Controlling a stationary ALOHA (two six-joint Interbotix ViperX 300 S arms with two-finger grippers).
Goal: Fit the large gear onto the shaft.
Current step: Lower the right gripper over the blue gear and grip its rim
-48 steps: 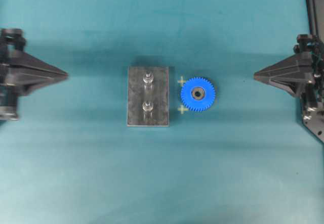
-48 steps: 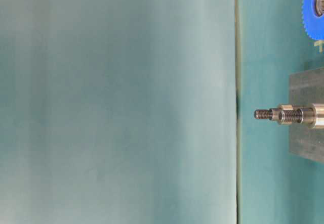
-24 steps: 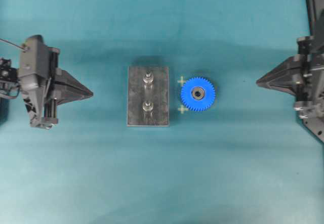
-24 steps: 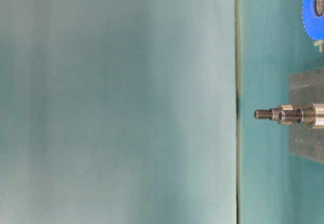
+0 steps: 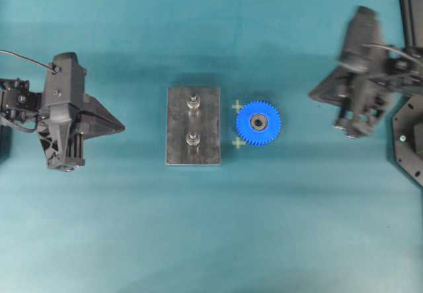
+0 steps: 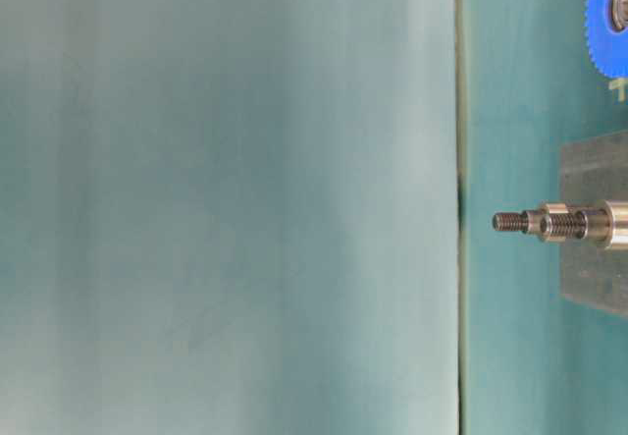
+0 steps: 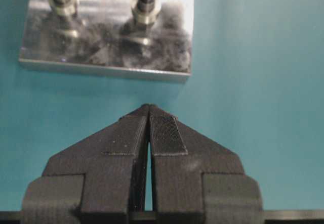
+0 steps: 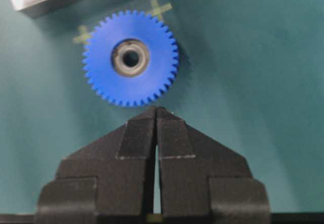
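The large gear, bright blue with a metal hub, lies flat on the teal table just right of the dark grey plate; it also shows in the right wrist view and at the table-level view's top edge. Two alike shafts stand on the plate, one far, one near. My left gripper is shut and empty, left of the plate, tips together. My right gripper is shut and empty, right of the gear, tips together.
Two yellow cross marks sit on the table between plate and gear. A dark frame runs along the right edge. In the table-level view the shafts overlap on the plate.
Both arms have swung in from the sides toward the centre. The right gripper has come nearer the gear and turned. Gear and plate have not moved.
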